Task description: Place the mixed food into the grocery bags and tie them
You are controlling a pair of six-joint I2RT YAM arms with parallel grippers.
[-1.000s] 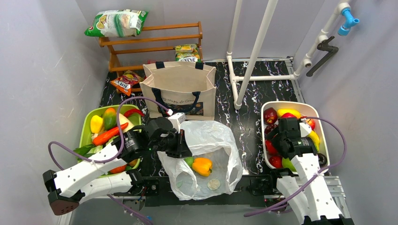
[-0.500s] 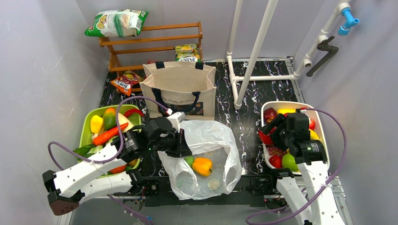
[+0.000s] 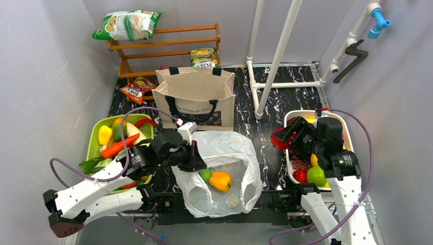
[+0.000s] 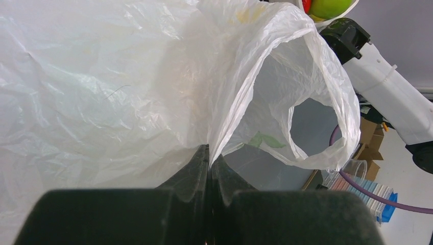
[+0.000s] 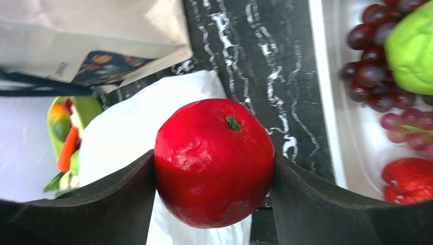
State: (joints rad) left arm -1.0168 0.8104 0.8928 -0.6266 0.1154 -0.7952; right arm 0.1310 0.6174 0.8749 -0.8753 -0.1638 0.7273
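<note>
The red fruit (image 5: 214,161) is sitting clamped between the two wide-set fingers of the right gripper (image 5: 214,171), which are pressing on its flanks. It is hanging over the dark table (image 3: 266,133), just off the left rim of the white tray (image 3: 302,113) and short of the plastic bag (image 3: 231,147).

The fruit's skin looks smooth and rounded, so it is likely to squirt out of the grip if the arm is swinging fast, then roll across the table. The bag is the weaker point: the left gripper (image 4: 208,162) is pressed shut on a single fold of its thin rim, and that one pinch is holding the mouth up. A fruit dropping onto the rim rather than through it is liable to tug the film free or fold the opening shut. A yellow pepper (image 3: 220,180) is already lying inside.

Behind the bag, the canvas tote (image 3: 196,94) is standing upright, close enough to catch a wide swing. The white pipe frame (image 3: 276,61) is rising farther back. The green tray (image 3: 94,145) of vegetables is sitting left, well apart. Nothing appears to be blocking the short path.
</note>
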